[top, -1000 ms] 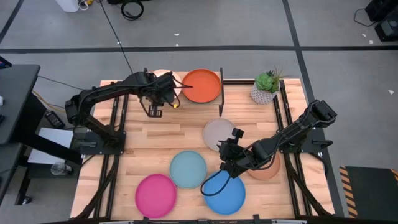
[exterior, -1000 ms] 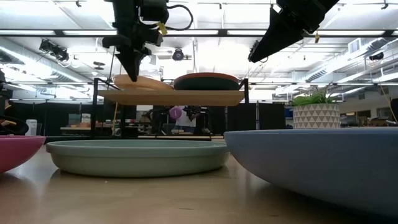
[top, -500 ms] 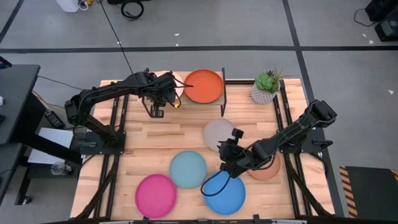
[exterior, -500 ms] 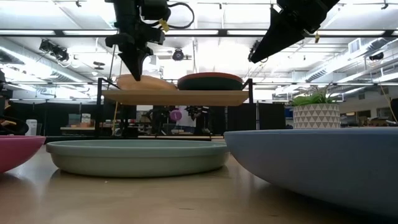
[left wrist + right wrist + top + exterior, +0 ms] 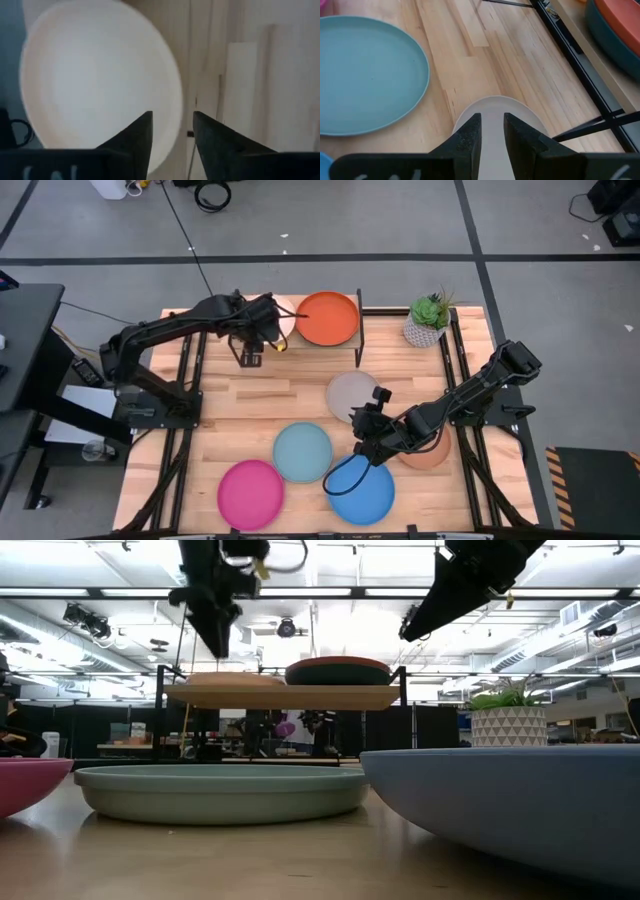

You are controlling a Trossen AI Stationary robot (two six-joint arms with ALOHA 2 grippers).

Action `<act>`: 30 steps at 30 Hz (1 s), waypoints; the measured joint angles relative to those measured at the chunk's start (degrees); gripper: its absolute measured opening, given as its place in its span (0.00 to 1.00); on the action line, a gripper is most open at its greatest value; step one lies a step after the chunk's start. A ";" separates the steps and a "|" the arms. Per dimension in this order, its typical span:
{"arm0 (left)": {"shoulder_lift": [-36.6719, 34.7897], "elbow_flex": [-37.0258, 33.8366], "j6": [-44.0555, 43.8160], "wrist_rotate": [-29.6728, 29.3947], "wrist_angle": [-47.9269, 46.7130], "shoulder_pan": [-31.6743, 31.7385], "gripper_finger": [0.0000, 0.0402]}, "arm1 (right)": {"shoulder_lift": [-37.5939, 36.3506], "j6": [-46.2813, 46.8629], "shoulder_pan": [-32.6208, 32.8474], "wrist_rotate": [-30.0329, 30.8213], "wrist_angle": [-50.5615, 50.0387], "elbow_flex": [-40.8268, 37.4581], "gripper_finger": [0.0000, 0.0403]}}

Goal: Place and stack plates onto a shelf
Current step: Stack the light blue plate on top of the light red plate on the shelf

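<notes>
The cream-pink plate (image 5: pixel 95 85) lies flat on the left half of the shelf (image 5: pixel 290 697). My left gripper (image 5: pixel 215 640) hangs open just above the plate's near edge, and its fingers (image 5: pixel 172 114) are clear of that edge. On the shelf's right half the orange plate (image 5: pixel 327 318) rests on a dark teal plate (image 5: pixel 338 670). My right gripper (image 5: pixel 362 448) hovers over the table's near right part. It is open by a narrow gap with nothing between its fingers (image 5: pixel 491 116), and the grey plate (image 5: pixel 492 102) lies below it.
On the tabletop lie the grey plate (image 5: pixel 352 393), the light teal plate (image 5: pixel 302 451), the magenta plate (image 5: pixel 251 493), the blue plate (image 5: pixel 361 492) and a tan-brown plate (image 5: pixel 428 454) partly under my right arm. A potted plant (image 5: pixel 428 320) stands at the far right corner.
My left gripper has opened, let go of the cream-pink plate and risen a little. The plate was tilted with its gripped edge up and now lies flat on the shelf. My right gripper has kept still.
</notes>
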 joint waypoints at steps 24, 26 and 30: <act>-0.63 -25.33 -46.87 15.84 26.95 -46.27 0.36 | 0.00 0.23 0.07 -1.03 -1.36 0.00 0.22; -0.52 -27.65 -52.44 17.19 28.28 -47.60 0.36 | 0.00 0.23 0.07 -1.03 -1.00 0.00 0.22; -0.54 -31.61 -59.37 17.71 30.94 -49.61 0.36 | 0.00 0.01 0.07 -1.05 0.24 0.00 0.22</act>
